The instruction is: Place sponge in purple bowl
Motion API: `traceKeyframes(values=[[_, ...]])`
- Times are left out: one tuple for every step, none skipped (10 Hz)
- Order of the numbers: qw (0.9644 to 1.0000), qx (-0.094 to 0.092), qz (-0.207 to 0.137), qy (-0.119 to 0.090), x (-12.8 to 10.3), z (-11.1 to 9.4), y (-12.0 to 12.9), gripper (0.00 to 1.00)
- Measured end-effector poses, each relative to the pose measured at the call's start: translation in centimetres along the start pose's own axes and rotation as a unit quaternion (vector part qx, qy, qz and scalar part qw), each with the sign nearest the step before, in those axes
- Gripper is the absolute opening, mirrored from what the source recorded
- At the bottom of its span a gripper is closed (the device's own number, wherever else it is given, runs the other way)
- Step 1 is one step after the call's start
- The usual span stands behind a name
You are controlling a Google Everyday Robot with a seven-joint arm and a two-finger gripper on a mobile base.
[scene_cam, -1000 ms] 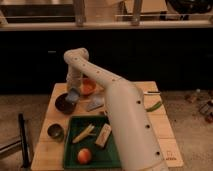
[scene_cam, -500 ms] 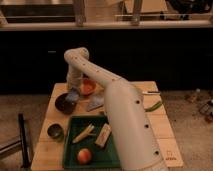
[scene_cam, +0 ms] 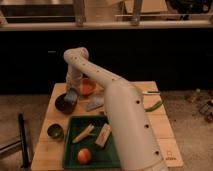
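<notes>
Here the gripper [scene_cam: 72, 92] hangs at the end of the downturned forearm, at the far-left part of the wooden surface [scene_cam: 155, 125], just above the back right rim of the purple bowl [scene_cam: 61, 106]. The fingers look closed on the sponge [scene_cam: 70, 96], which shows as a small pale blue block right at their tip, lifted clear of the surface. What matters for the coming move is that the sponge sits over the rim, not over the hollow: the bowl's middle lies a little forward and to the left of it in this view. Letting go here could, I judge, catch the rim and tip the sponge out toward the orange bowl [scene_cam: 89, 88] just beside it. How the sponge's long axis lies I cannot tell. There is only the one arm.
</notes>
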Motion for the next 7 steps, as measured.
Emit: traceKeyframes(values=[[1.0000, 0.002, -0.006, 0.001, -0.4, -0.1, -0.5, 0.07], [0.9999, 0.004, -0.012, 0.000, -0.7, -0.1, -0.8, 0.02], [0.9998, 0.005, -0.019, 0.000, -1.0, -0.1, -1.0, 0.00], [0.9997, 0.006, -0.025, -0.001, -1.3, -0.2, -1.2, 0.00], [0.9995, 0.008, -0.032, -0.002, -1.6, -0.2, -1.5, 0.00], [0.9993, 0.009, -0.037, -0.004, -1.9, -0.2, -1.8, 0.00], [0.9991, 0.009, -0.042, -0.006, -2.2, -0.1, -2.0, 0.00]])
